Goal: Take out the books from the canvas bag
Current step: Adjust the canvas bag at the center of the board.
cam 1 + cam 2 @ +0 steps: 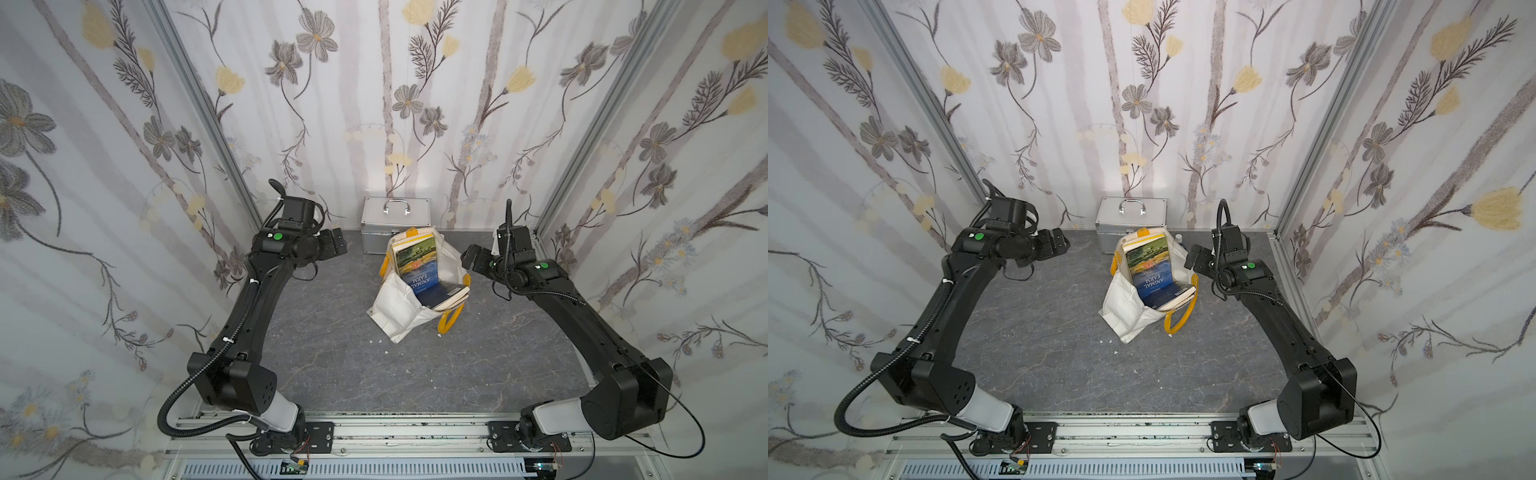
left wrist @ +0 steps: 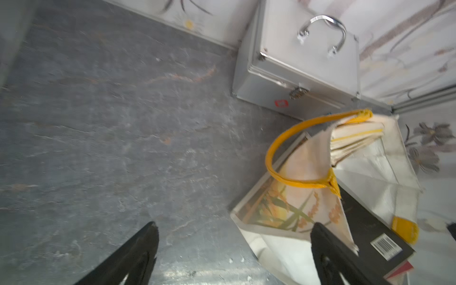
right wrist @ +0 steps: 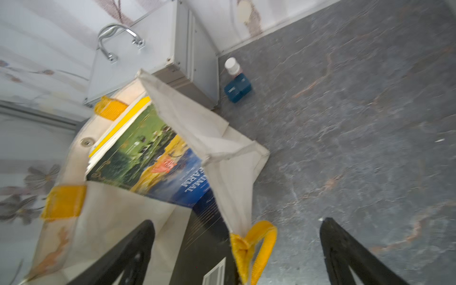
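The left arm and right arm were bent inward, one on each side of the canvas bag, jaws spread wide, empty and clear of it. The books stood inside the bag on the bench.

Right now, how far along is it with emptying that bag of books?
None out yet: no book lies on the table. Both the left gripper and right gripper hang open and empty beside the canvas bag. Everything is left: Animal Farm, the yellow book and the black book sit inside.
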